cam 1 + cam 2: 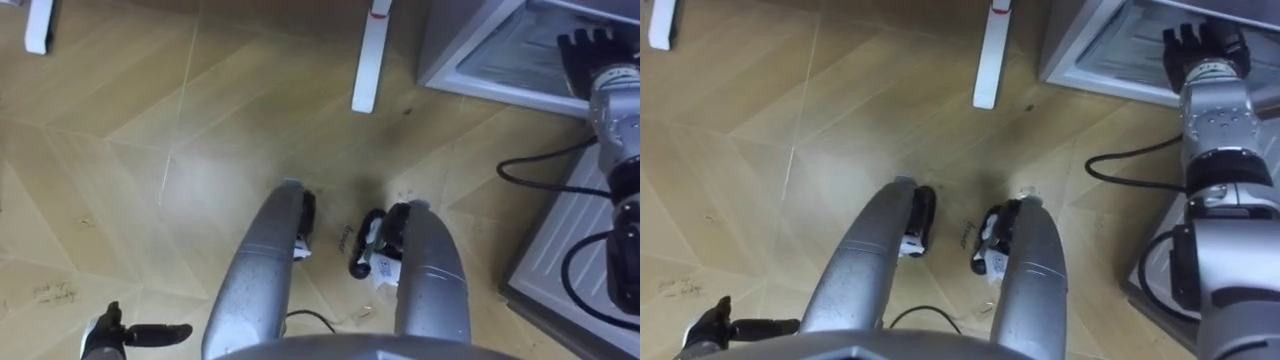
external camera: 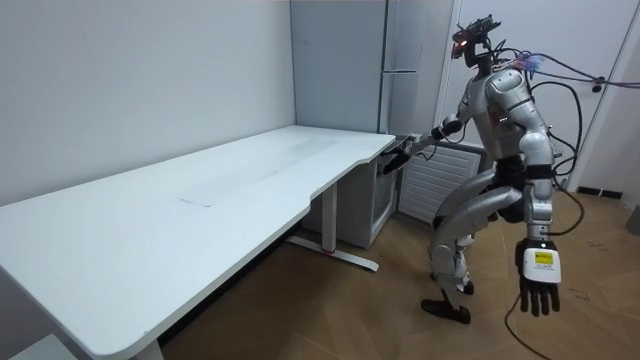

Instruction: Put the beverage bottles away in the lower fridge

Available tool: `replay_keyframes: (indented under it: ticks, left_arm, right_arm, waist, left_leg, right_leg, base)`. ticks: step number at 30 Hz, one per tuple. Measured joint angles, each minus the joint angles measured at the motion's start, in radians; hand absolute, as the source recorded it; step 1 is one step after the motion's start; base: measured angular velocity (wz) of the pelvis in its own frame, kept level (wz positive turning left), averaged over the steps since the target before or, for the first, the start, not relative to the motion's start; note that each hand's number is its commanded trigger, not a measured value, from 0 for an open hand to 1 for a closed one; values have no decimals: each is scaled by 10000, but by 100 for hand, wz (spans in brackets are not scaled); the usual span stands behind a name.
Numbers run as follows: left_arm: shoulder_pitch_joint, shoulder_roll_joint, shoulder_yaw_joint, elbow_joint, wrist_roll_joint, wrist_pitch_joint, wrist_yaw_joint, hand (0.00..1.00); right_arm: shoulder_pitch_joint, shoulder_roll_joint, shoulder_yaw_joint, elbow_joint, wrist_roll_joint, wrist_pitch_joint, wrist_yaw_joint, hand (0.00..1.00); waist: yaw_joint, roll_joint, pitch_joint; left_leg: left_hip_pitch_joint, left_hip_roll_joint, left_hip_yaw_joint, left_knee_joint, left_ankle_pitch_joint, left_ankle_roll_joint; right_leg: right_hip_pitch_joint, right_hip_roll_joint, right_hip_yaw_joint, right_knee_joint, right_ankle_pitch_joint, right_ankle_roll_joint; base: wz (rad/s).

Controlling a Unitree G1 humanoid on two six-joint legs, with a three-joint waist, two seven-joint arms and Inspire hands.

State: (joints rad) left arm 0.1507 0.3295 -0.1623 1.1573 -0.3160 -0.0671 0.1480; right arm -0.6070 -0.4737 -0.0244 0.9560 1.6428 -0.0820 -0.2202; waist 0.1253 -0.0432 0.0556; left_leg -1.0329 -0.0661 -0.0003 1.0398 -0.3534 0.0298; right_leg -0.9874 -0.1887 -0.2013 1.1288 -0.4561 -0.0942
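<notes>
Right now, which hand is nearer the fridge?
Right. The right hand is stretched out to the opening of the fridge. The left hand hangs low at the robot's side, well away from it.

Table (image 2: 200, 190): white, long, with a front edge that curves inward near the middle; it runs along the wall.
Table leg (image 2: 327, 215): a white upright post under the inward curve, ending in a flat white foot (image 2: 335, 255) on the floor.
Table feet from above: one white bar (image 1: 368, 60) with a small red mark (image 1: 379, 14) at its far end; a second white bar (image 1: 38, 25) well apart, at the upper left.
Floor (image 1: 150, 150): light brown wooden boards laid in a zigzag pattern.
Scribbles (image 1: 50, 292): faint dark pen marks on a board at the lower left.
Wall (image 2: 120, 70): plain, pale, behind the table.
</notes>
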Motion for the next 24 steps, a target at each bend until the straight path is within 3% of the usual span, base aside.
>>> replay_keyframes:
  ticks: [5,16,24]
  left_arm:
    - [105,-4,-9,14,34,-74,0,0]
    - [372,-18,-202,-44,44,-257,0,0]
    - [319,-17,-201,-53,47,-195,-76,0]
  right_arm:
    - [-10,0,-285,-1,-8,-486,-347,0]
    - [-235,0,-364,-25,39,-720,-610,0]
    - [-219,1,-337,17,9,-702,-607,0]
  waist:
    - [199,192,-41]
    - [199,282,-44]
    - [144,263,-31]
  left_leg:
    - [17,-169,-18,-158,188,0]
    - [54,-292,-57,-1002,770,56]
    - [223,-333,-48,-1409,960,96]
  right_leg:
    - [2,-181,-30,-9,0,131]
    - [12,-363,-246,-684,441,228]
    - [171,-381,-308,-1002,554,231]
  base:
    - [12]
    - [2]
    - [2]
